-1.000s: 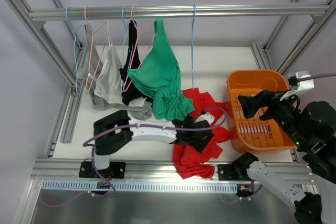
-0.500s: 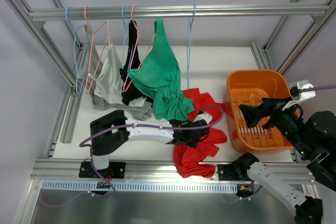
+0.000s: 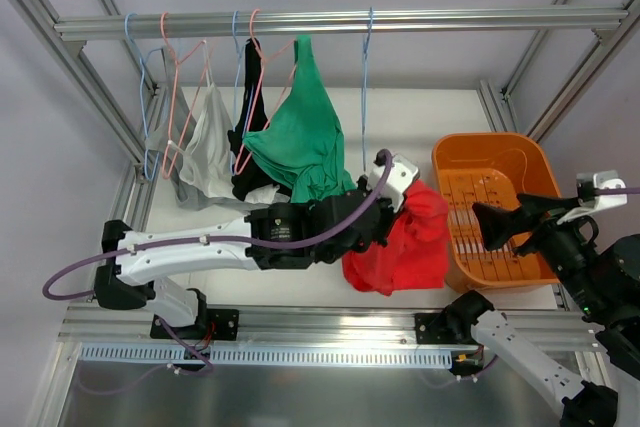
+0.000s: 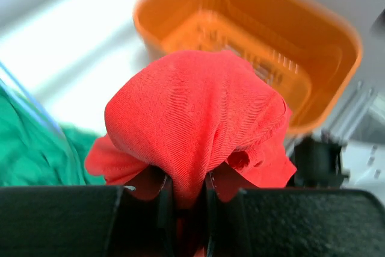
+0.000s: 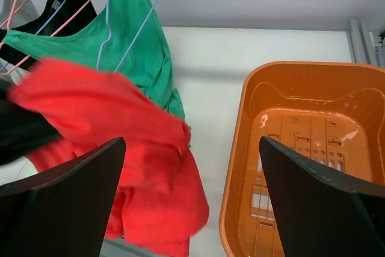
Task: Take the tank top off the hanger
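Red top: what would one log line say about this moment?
left gripper: shut on red top | right gripper: open, empty | red top: off the hanger, near orange basket

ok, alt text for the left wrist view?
The left gripper pinches a bunched red tank top at bottom centre, and the cloth fills the middle of the view. Behind it a blurred orange basket sits at upper right, with green fabric at the left edge and a white table beneath.

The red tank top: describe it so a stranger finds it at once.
Look left of the orange basket. There the left gripper holds the red tank top, bunched. Only it is off the rail, unlike the green tank top.
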`<state>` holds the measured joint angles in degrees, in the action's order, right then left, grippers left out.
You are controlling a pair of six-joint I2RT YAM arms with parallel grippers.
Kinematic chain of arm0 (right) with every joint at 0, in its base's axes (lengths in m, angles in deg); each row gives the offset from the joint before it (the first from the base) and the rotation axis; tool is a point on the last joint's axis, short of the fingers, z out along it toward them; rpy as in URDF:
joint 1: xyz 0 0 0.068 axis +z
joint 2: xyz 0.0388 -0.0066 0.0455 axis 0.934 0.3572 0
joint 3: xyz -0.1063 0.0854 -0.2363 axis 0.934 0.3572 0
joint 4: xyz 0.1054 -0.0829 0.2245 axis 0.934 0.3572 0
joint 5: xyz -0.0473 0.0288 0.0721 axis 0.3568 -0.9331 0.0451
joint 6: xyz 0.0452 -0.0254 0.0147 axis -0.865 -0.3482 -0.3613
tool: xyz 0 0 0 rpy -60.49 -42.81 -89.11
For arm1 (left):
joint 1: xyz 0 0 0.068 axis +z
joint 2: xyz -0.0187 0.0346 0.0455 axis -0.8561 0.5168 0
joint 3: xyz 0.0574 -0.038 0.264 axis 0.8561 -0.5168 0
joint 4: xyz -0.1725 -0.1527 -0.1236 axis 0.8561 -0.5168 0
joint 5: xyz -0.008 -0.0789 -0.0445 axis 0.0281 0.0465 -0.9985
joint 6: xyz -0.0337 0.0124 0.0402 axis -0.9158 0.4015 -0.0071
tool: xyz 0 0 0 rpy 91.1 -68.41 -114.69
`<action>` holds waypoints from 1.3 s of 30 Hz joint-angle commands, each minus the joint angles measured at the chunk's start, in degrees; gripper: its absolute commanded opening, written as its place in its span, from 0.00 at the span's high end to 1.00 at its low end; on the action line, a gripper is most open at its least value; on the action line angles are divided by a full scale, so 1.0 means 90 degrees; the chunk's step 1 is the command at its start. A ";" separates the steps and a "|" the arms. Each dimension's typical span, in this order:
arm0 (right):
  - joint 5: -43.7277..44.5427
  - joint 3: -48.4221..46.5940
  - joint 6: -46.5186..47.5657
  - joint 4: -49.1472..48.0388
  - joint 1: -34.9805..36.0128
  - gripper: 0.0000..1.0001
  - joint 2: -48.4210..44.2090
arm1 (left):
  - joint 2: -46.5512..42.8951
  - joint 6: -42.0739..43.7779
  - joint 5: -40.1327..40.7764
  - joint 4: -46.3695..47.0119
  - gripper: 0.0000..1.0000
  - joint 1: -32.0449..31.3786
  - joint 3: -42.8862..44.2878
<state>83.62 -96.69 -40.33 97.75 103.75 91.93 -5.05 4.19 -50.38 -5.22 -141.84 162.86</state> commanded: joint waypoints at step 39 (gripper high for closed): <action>0.1858 -0.0780 -0.0663 0.0368 -0.0005 0.00 -0.1547 | 0.5171 0.0456 -0.3876 0.2601 0.01 0.1835 0.6328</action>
<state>100.65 -103.79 -45.14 101.36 103.75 78.68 44.63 8.85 -83.65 16.64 -125.86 216.47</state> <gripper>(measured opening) 0.993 0.979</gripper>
